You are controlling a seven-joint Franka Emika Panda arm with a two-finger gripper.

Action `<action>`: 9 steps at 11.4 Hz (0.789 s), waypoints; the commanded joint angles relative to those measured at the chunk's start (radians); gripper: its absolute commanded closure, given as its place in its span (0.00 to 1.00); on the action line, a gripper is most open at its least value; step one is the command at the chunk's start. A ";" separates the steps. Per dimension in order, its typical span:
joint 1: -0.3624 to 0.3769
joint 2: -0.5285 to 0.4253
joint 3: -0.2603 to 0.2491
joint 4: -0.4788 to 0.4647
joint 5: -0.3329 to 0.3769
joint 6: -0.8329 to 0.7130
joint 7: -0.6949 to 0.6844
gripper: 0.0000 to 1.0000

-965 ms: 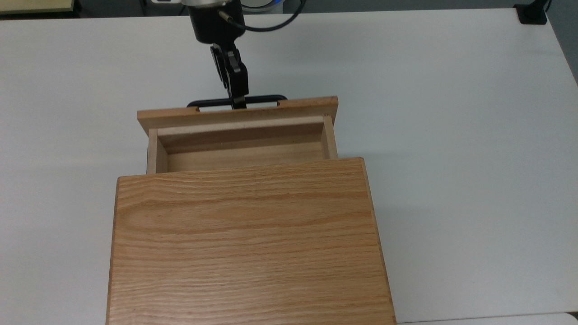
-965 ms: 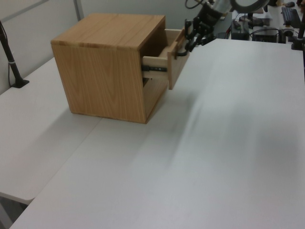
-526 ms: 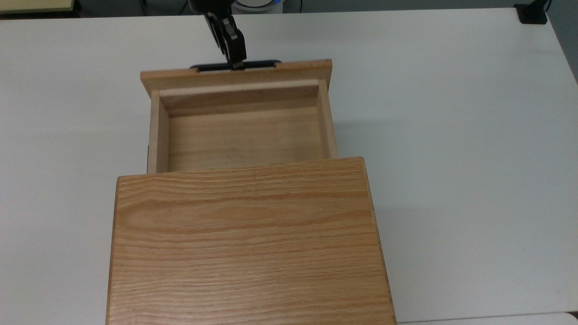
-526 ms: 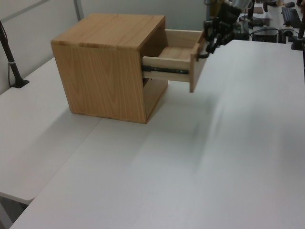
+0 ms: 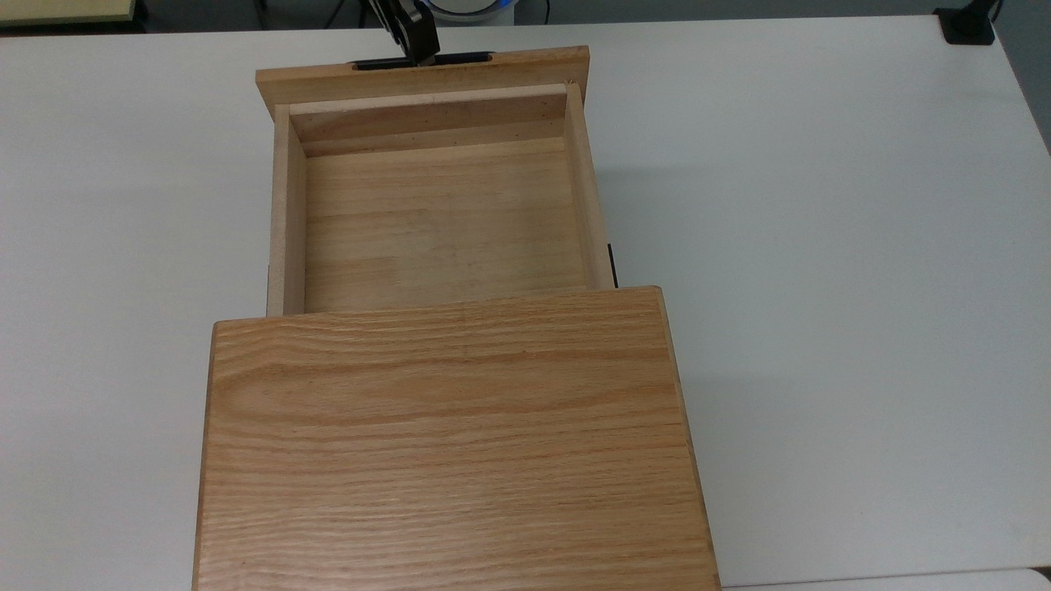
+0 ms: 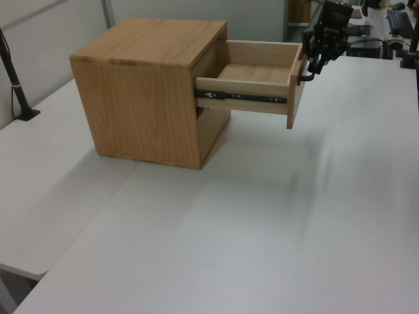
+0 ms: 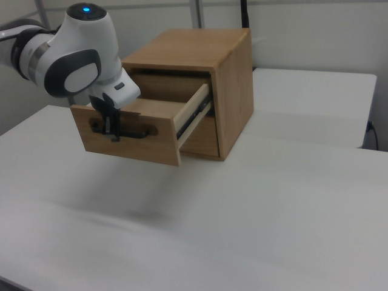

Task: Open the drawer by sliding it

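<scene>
A white surface [image 5: 821, 246] carries an oak cabinet [image 5: 452, 443], seen resting on it in all three views. The drawer [image 5: 443, 222] is observed drawn far out of the cabinet's upper opening, toward the top view's upper edge; its interior is seen bare down to the wooden floor. A black slide rail [image 6: 245, 98] is noted along the drawer's side in the left view. The thin black handle [image 7: 124, 131] is fixed on the front panel. The claw [image 7: 111, 130] is seen pinching the handle's bar near its middle, its fingers pressed together around it, below the white arm [image 7: 73, 51].
</scene>
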 commanded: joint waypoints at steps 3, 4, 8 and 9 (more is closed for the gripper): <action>0.012 -0.039 -0.003 0.042 0.029 -0.204 -0.251 0.00; 0.012 -0.034 -0.005 0.092 0.026 -0.279 -0.336 0.00; 0.022 -0.026 0.009 0.299 -0.176 -0.453 -0.692 0.00; 0.024 -0.019 0.033 0.333 -0.272 -0.496 -0.749 0.00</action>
